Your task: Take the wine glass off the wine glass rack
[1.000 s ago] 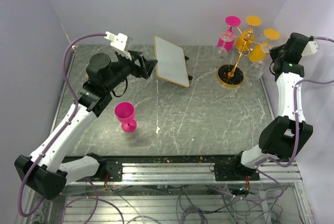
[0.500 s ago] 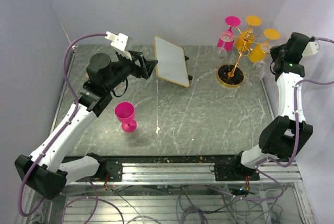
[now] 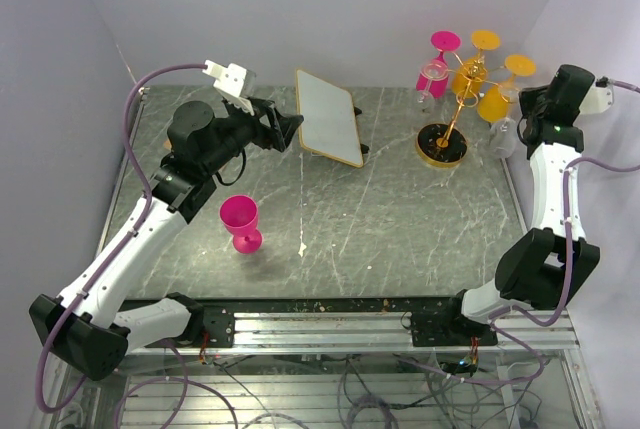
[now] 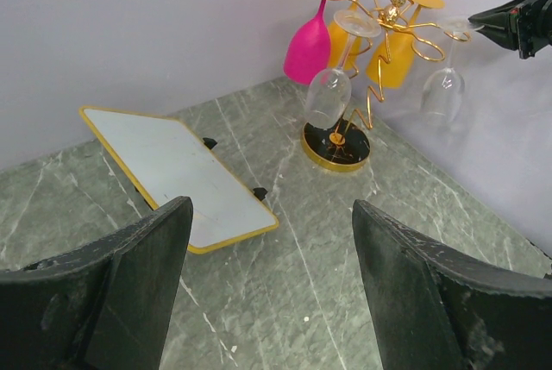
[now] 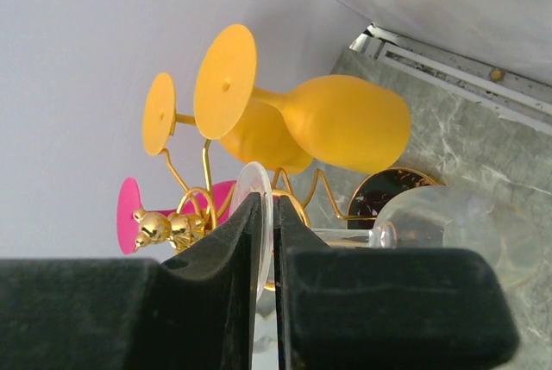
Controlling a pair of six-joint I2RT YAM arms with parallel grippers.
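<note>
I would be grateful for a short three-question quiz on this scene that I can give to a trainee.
1. True or false: the left tool is holding a glass.
2. Which colour is the glass standing upright on the table? A. orange B. pink C. clear
3. Which glass hanging on the wine glass rack is the right tool clamped on, and by what part?

Key
1. False: it is open and empty.
2. B, the pink glass.
3. The clear wine glass nearest that tool, by its round foot.
</note>
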